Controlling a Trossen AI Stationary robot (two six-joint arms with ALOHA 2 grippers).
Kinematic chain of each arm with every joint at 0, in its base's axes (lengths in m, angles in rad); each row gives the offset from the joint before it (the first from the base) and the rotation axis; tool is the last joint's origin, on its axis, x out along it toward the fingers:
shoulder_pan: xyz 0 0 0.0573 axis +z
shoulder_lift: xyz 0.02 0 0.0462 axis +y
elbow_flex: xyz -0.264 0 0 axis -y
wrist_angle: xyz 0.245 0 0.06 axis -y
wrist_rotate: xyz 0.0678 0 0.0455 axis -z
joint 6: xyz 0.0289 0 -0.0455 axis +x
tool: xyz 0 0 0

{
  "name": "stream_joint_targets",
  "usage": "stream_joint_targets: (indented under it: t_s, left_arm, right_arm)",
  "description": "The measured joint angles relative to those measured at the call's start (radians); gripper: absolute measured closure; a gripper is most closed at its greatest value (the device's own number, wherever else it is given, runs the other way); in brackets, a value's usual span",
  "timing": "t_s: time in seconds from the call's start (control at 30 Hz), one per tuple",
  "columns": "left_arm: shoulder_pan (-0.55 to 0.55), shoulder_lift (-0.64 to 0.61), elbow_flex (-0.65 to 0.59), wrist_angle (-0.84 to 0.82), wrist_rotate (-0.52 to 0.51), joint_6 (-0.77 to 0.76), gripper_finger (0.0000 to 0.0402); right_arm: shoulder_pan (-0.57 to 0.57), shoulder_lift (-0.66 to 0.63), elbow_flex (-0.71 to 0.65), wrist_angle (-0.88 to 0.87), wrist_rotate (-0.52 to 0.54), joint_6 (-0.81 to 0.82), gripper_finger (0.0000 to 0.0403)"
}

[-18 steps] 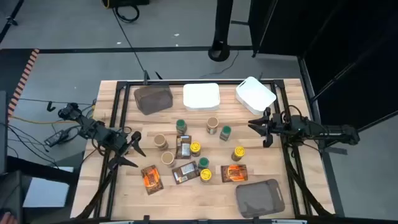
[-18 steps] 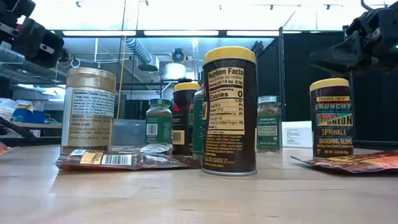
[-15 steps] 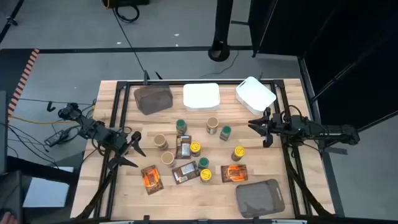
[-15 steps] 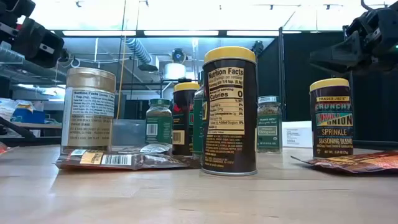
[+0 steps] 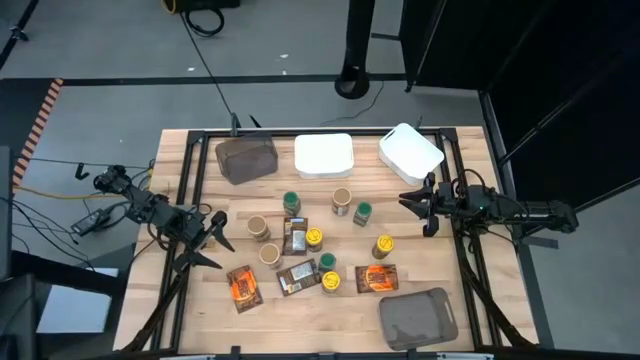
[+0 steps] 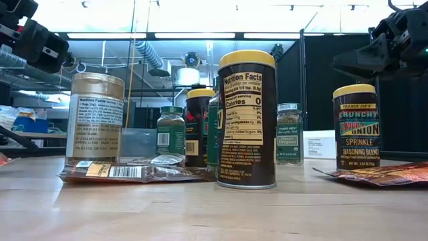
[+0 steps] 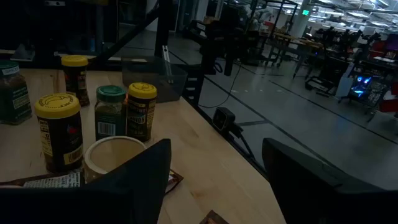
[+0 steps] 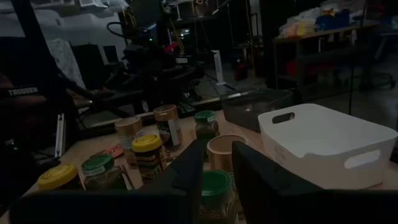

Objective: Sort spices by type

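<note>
The spices stand and lie in the middle of the table. They are small round jars with green lids [image 5: 291, 200], tan lids [image 5: 341, 199] and yellow lids [image 5: 383, 246], plus brown packets [image 5: 295, 236] and orange packets [image 5: 376, 278] lying flat on the wood. My left gripper [image 5: 218, 242] hovers open at the table's left side, just left of a tan-lidded jar [image 5: 258, 228]. My right gripper [image 5: 413, 210] hovers at the right side, right of a green-lidded jar [image 5: 363, 211]. A small gap shows between its fingers [image 8: 186, 171], and they hold nothing.
Two white trays [image 5: 323, 155] [image 5: 410, 150] sit along the far edge, with a brown-grey bin [image 5: 246, 158] at the far left. A second brown-grey bin [image 5: 418, 315] is at the near right. A black frame [image 5: 185, 175] borders the table.
</note>
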Motion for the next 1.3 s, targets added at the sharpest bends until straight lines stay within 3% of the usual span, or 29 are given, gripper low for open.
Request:
stream_joint_targets:
  t_s: [0.73, 0.9, 1.03, 1.17, 1.3]
  left_arm:
    - [0.000, 0.000, 0.000, 0.027, -0.001, 0.000, 0.0144]
    - [0.001, 0.005, 0.000, 0.274, -0.156, -0.005, 0.0144]
    - [0.000, 0.005, 0.000, 0.471, -0.166, -0.012, 0.0144]
    - [0.000, 0.005, 0.000, 0.650, -0.158, -0.137, 0.0144]
    - [0.001, 0.006, 0.000, 0.829, -0.327, -0.146, 0.0144]
  right_arm:
    - [0.000, 0.000, 0.000, 0.000, 0.000, 0.000, 0.0309]
    - [0.000, 0.000, 0.000, 0.000, 0.000, 0.000, 0.0307]
    - [0.000, 0.000, 0.000, 0.000, 0.000, 0.000, 0.0308]
    - [0.000, 0.000, 0.000, 0.000, 0.000, 0.000, 0.0307]
    - [0.000, 0.000, 0.000, 0.000, 0.000, 0.000, 0.0308]
